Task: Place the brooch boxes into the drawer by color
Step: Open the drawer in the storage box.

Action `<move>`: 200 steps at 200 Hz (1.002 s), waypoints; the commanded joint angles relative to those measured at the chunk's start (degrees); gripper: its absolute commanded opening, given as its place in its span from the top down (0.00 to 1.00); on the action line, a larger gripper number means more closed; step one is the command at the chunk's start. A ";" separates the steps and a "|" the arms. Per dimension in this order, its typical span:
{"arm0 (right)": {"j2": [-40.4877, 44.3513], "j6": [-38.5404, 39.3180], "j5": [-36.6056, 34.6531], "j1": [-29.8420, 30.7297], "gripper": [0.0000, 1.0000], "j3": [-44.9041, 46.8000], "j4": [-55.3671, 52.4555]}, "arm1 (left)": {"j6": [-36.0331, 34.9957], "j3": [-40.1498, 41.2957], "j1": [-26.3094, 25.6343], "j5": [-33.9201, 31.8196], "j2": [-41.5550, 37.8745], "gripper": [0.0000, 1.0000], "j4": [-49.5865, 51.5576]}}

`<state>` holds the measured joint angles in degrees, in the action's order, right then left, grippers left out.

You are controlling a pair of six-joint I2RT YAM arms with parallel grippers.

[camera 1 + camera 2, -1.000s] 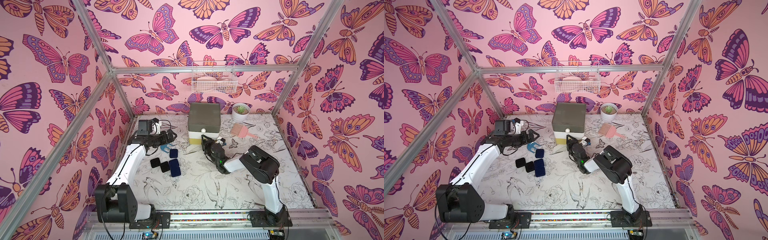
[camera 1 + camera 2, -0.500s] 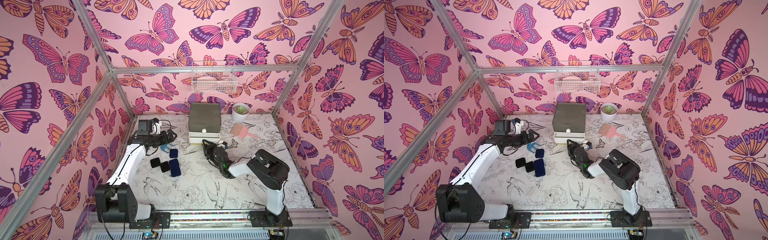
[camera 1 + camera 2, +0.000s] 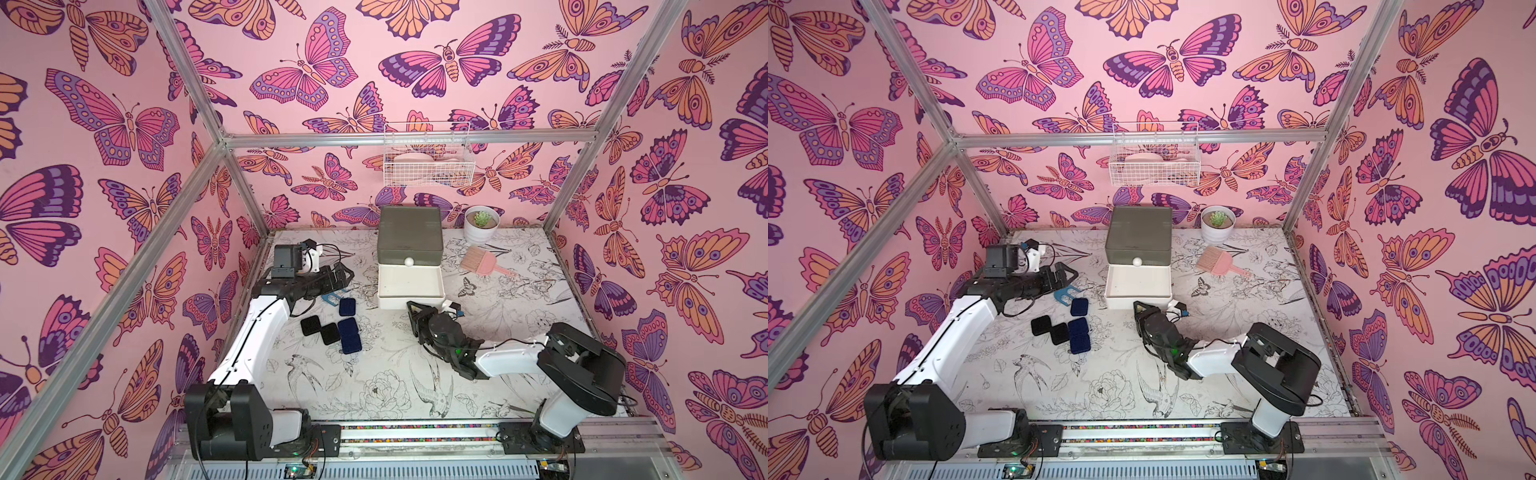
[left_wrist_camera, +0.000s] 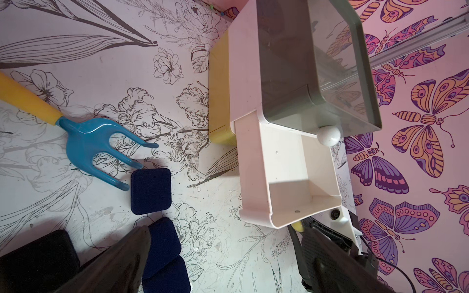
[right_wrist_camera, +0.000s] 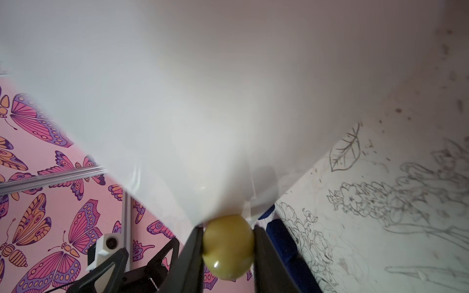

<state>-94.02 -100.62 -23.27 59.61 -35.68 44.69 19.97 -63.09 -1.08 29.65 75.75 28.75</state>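
Note:
The drawer chest (image 3: 409, 232) stands at the back, olive-green on top. Its white middle drawer (image 3: 409, 296) is pulled out, and nothing shows inside it (image 4: 256, 177). My right gripper (image 3: 413, 309) is shut on that drawer's yellow ball knob (image 5: 228, 243). To the left of the chest lie the brooch boxes: three navy ones (image 3: 347, 307) (image 3: 348, 328) (image 3: 350, 343) and two black ones (image 3: 311, 325) (image 3: 330, 333). My left gripper (image 3: 343, 276) hovers open just behind them, with nothing between its fingers (image 4: 121, 258).
A blue fork tool (image 4: 96, 144) with a yellow handle lies beside the farthest navy box. A pink brush (image 3: 482, 262) and a potted plant (image 3: 482, 224) sit right of the chest. A white wire basket (image 3: 428, 162) hangs on the back wall.
My right gripper has drawn back toward the front with the knob, and the white drawer has slid out with it. The left arm has barely moved.

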 commanded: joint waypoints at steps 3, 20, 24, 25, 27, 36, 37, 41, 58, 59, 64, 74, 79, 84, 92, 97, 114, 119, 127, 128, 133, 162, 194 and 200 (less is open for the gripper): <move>0.97 -2.82 -1.67 1.76 0.74 0.77 -1.38 | 0.25 0.95 0.29 1.63 -1.08 0.00 -0.23; -1.32 -2.39 -2.48 1.79 0.70 0.64 3.02 | 0.42 0.65 0.34 1.83 -0.87 0.00 -0.42; -1.84 -2.37 -2.57 1.81 0.68 0.38 3.59 | 0.49 0.56 0.37 1.82 -0.85 0.00 -0.39; -1.99 -2.42 -2.61 1.77 0.67 0.32 3.71 | 0.50 0.54 0.33 1.82 -0.86 0.00 -0.42; -2.19 -2.46 -2.65 1.79 0.65 0.28 3.91 | 0.51 0.52 0.30 1.93 -0.82 0.00 -0.38; -2.92 -2.51 -2.75 1.81 0.59 -0.17 4.24 | 0.51 0.27 0.33 2.00 -0.77 0.00 -0.42; -3.05 -2.45 -2.79 1.73 0.58 -0.22 4.26 | 0.51 0.30 0.36 2.00 -0.77 0.00 -0.39; -3.33 -2.25 -2.86 1.60 0.58 -0.47 4.32 | 0.51 0.17 0.33 1.99 -0.75 0.00 -0.38; -4.69 -3.11 -3.65 1.42 0.53 -0.79 4.55 | 0.51 0.01 0.34 1.99 -0.65 0.00 -0.43; -4.90 -3.14 -3.68 1.40 0.52 -0.79 4.71 | 0.51 0.00 0.36 1.99 -0.67 0.00 -0.40; -5.36 -3.49 -3.63 1.38 0.46 -0.81 5.46 | 0.51 -0.02 0.29 1.98 -0.65 0.00 -0.41; -6.35 -3.80 -2.99 1.33 0.30 -1.11 6.85 | 0.51 0.14 0.29 1.96 -0.55 0.00 -0.37; -6.69 -3.48 -2.55 1.21 0.22 -1.29 7.57 | 0.51 0.16 0.30 1.94 -0.52 0.00 -0.37; -6.78 -3.21 -1.90 1.07 0.14 -1.41 8.21 | 0.51 0.26 0.29 1.91 -0.43 0.00 -0.36; -6.53 -2.49 -1.37 0.94 0.10 -1.57 8.90 | 0.51 0.25 0.29 1.97 -0.30 0.00 -0.37; -6.02 -1.38 -0.87 0.82 0.07 -1.83 8.93 | 0.51 0.18 0.30 1.97 -0.21 0.00 -0.36; -2.19 1.30 1.55 0.11 0.01 -3.08 3.21 | 0.76 -0.16 0.29 1.99 0.02 0.00 -0.39; -0.50 2.06 1.83 -0.03 0.01 -3.27 0.91 | 0.86 -0.33 0.29 2.06 0.18 0.00 -0.38; 1.99 2.55 2.25 -0.11 0.01 -3.60 -3.33 | 1.01 -0.69 0.33 2.11 0.24 0.00 -0.43; 2.21 2.63 2.25 -0.11 0.01 -3.65 -3.79 | 1.02 -0.70 0.31 2.10 0.30 0.00 -0.40; 3.56 2.94 2.36 -0.17 0.01 -3.73 -5.95 | 1.10 -0.92 0.31 2.17 0.37 0.00 -0.37; 14.94 6.25 1.71 -0.12 0.01 -4.26 -18.22 | 1.96 -2.18 0.34 2.95 1.30 0.00 -0.41; 24.78 16.50 -2.45 -0.18 0.01 -8.94 -33.03 | 2.95 -3.14 0.30 3.49 1.50 0.00 -0.37; 25.91 18.58 -3.80 -0.42 0.01 -10.99 -37.40 | 3.13 -3.20 0.29 3.33 1.48 0.00 -0.28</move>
<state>-72.77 -92.01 -22.50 59.70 -41.25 25.19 22.11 -64.82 -1.08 31.77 76.86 28.64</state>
